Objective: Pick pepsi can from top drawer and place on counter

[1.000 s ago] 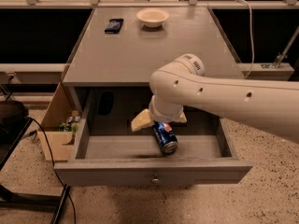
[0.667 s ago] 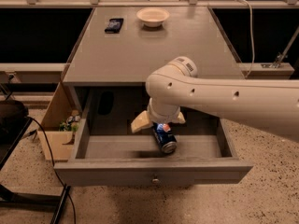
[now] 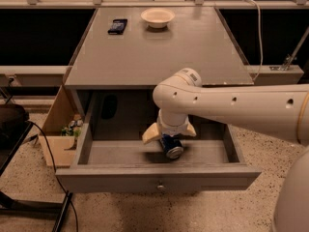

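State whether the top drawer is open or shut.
Open: the top drawer is pulled out, the pepsi can inside, the gripper at the can.

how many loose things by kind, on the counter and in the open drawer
Cans: 1, the pepsi can in the top drawer
Bowls: 1, the bowl on the counter
Snack packets: 1, the dark-blue wrapped bar on the counter
Total: 3
The gripper is down in the top drawer, right at the pepsi can.

The dark-blue pepsi can lies tilted in the open top drawer, right under the tool.
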Controlling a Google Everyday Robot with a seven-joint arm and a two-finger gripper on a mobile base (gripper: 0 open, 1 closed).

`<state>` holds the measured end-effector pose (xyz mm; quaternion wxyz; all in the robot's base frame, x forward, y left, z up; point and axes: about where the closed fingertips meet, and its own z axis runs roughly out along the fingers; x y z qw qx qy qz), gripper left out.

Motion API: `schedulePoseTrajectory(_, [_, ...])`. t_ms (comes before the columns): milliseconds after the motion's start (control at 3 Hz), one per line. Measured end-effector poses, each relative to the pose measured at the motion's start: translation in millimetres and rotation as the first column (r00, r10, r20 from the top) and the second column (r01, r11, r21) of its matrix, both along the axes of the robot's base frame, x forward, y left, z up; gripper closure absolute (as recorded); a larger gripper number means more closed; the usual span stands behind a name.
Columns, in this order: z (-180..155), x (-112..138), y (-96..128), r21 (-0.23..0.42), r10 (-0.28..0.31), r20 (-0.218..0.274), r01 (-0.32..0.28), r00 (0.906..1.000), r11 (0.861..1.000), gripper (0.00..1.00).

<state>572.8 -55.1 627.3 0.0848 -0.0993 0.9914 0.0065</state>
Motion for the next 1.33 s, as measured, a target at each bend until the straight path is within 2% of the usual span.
schedulePoseTrajectory(667, [-21.5,-6.0,-8.7,0.012,-0.017,-0.048,0.017,0.9987,1.000,0.00])
schedulePoseTrajectory(1000, [-25.8,-6.2,-8.6,0.070,-0.011,-0.041,0.014,0.9991,0.997,0.00])
schedulePoseTrajectory(1333, [-23.7,-1.5,-6.1,0.149,0.000,-0.008,0.001,1.0000,0.989,0.00])
